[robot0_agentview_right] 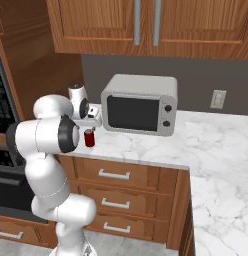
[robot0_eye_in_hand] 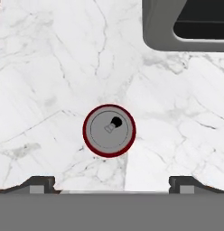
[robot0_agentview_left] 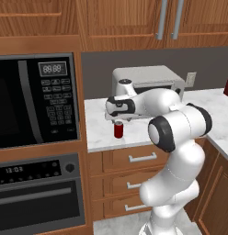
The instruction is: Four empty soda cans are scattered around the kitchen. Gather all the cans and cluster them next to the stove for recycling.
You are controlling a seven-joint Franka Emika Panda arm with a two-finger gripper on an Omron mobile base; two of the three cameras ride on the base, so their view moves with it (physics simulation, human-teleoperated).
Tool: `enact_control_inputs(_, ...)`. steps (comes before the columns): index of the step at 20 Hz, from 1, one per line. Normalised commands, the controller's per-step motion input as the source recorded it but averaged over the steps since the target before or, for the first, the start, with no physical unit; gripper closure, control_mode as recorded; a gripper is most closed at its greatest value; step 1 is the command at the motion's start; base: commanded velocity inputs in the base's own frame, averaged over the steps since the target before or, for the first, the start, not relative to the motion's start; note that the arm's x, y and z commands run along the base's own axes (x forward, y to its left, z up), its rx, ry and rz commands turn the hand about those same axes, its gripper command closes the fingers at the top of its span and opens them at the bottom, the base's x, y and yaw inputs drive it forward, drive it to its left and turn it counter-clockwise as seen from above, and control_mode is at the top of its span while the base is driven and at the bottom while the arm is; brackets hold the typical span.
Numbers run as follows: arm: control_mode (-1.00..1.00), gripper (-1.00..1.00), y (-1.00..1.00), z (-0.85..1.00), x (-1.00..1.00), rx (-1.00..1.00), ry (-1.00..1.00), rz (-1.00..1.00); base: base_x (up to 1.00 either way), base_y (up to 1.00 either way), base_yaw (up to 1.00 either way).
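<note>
Pincer [robot0_eye_in_hand: 111, 180] pointing straight down — spread above upright can [robot0_eye_in_hand: 109, 130]

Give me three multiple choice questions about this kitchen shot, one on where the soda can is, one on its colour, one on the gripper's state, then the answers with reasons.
1. Where does the soda can stand?
A. inside the wall oven
B. on the marble counter, left of the toaster oven
C. on the floor

2. What colour is the can's body?
A. red
B. green
C. yellow

3. How is the gripper?
A. shut on the can
B. holding a cup
C. open, above the can

Answers:
1 B, both base views show it upright on the counter by the toaster oven.
2 A, its side is red in the base views.
3 C, the hand view shows the fingertips apart, the can's top between them and untouched.
</note>
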Motion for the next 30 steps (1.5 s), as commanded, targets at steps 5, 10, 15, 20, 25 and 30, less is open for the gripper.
enact_control_inputs(5, -1.0, -1.0, 0.0, -0.1, 0.12, 0.0, 0.0, 0.0, 0.0, 0.0, 0.0)
enact_control_inputs(10, -1.0, -1.0, 0.0, -0.12, 0.11, 0.0, 0.0, -0.01, 0.0, 0.0, 0.0)
enact_control_inputs(15, -1.0, -1.0, 0.01, -0.09, 0.09, 0.0, 0.0, -0.01, 0.0, 0.0, 0.0)
enact_control_inputs(20, -1.0, -1.0, 0.01, -0.09, 0.09, 0.0, 0.0, -0.01, 0.0, 0.0, 0.0)
enact_control_inputs(25, -1.0, -1.0, 0.01, -0.11, 0.09, 0.0, 0.0, -0.01, 0.0, 0.0, 0.0)
enact_control_inputs(30, -1.0, -1.0, 0.0, -0.09, 0.04, 0.0, 0.0, -0.02, 0.0, 0.0, 0.0)
